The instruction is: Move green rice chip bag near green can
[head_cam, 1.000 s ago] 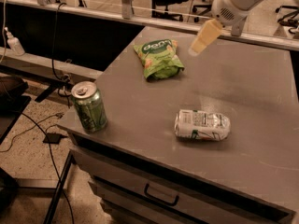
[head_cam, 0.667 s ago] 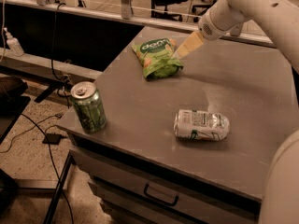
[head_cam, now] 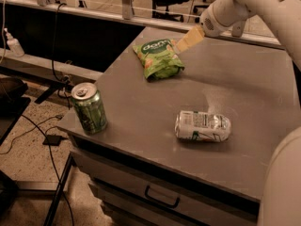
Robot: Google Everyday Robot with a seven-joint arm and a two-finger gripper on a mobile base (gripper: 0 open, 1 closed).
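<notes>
**My hand [head_cam: 190,38] poised to pick**

It hangs beside the soft light-green rice chip bag [head_cam: 158,58] near the tabletop [head_cam: 244,79]'s far edge, placed for a grasp, I judge; clenched or released, I cannot tell; the green metal can [head_cam: 89,108] stands at the near-left corner.

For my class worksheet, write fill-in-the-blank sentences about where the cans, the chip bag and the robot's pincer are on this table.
1. The green can stands ___ near the table's front left corner.
2. The silver can lies on its ___.
3. The chip bag lies ___ from the camera than both cans.
4. Of the three things, the pincer is closest to the ___.

Missing words: upright; side; farther; chip bag.
</notes>
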